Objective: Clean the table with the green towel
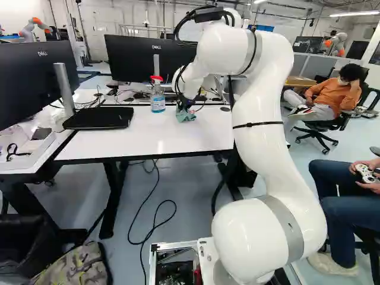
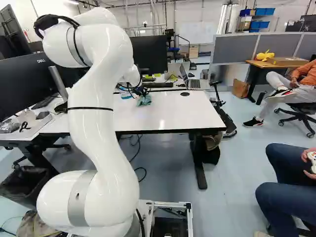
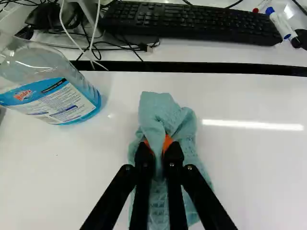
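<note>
Green towel is pinched tight in the gripper, bunched on the table, upper middle of the left base view. Wiping progress can't be judged (no dirt's made out), so sweeps are probably left. The spray bottle's red nozzle is shown there, but cut off in the wrist view.

I see low grey dividers, a big white wall behind, a shiny pale-blue floor and a long white ceiling light.
</note>
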Available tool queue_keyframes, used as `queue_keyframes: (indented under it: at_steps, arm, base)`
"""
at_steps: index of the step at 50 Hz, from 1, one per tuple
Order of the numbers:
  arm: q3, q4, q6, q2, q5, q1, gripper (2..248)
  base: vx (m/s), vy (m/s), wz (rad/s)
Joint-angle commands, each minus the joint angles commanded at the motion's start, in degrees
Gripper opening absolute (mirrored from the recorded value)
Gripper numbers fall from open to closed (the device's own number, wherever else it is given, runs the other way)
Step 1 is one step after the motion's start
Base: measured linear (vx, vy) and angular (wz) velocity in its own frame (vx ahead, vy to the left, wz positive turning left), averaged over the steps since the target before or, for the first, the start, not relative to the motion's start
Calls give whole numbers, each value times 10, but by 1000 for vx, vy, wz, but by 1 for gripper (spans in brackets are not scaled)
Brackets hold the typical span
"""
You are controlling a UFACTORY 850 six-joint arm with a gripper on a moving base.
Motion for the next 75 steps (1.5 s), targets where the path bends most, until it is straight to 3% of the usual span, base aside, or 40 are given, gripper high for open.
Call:
queue_keyframes:
  at_steps: [38,59,75]
  arm:
    - [-15,0,0,-11,-5,2,37]
    - [-54,0,0,-38,-5,25,37]
    - [-33,0,0,-23,-5,43,37]
  base:
    - [0,0,0]
    - [0,0,0]
    - [0,0,0]
